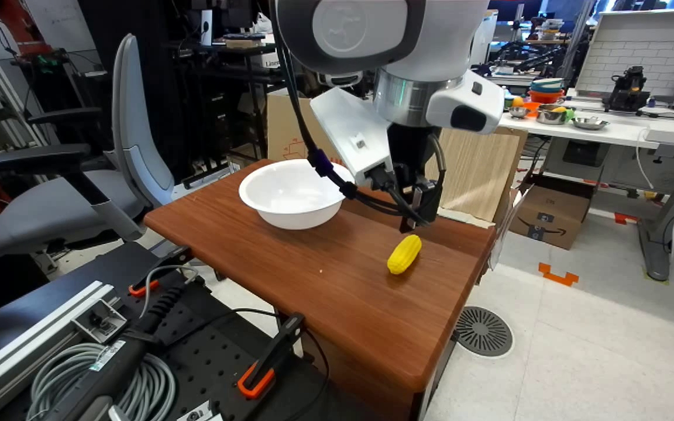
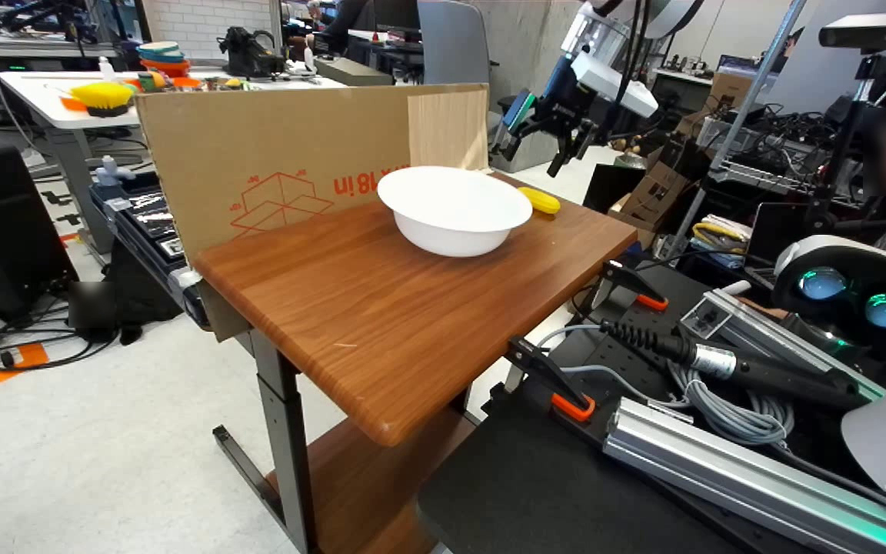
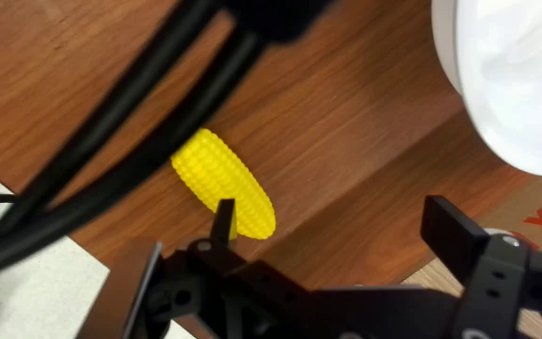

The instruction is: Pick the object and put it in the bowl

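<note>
One brown wood-grain table (image 2: pixel 381 315) carries the work. A cardboard panel (image 2: pixel 258 146) stands at its edge, behind the white bowl (image 2: pixel 451 237) in an exterior view, and is worth leaving room for when shifting sideways. The bowl is wide and upright, an easy target later, so all the care belongs to the grasp. The Robotiq gripper (image 3: pixel 332 209) hangs above the table, beside the bowl rather than over it. Black cables (image 3: pixel 170 132) run across the wrist view, so alignment should be checked against both exterior views too.

The yellow corn cob (image 3: pixel 224 179) lies on the table beside the bowl, not touching it, one end partly masked by the cables. Its long axis slants to the line along which the gripper would close, so I would turn the wrist until the grasp crosses its narrow middle. The fingers (image 3: pixel 454 233) are spread wide and hold nothing. In the wrist view, the one farther from the bowl overlaps the cob, and a straight drop might land on the kernels. Best to ease away from the bowl first, until the cob sits midway between the fingers, then lower slowly, tips past its widest part but short of pressing the wood, and squeeze evenly: such rounded sides could roll.
</note>
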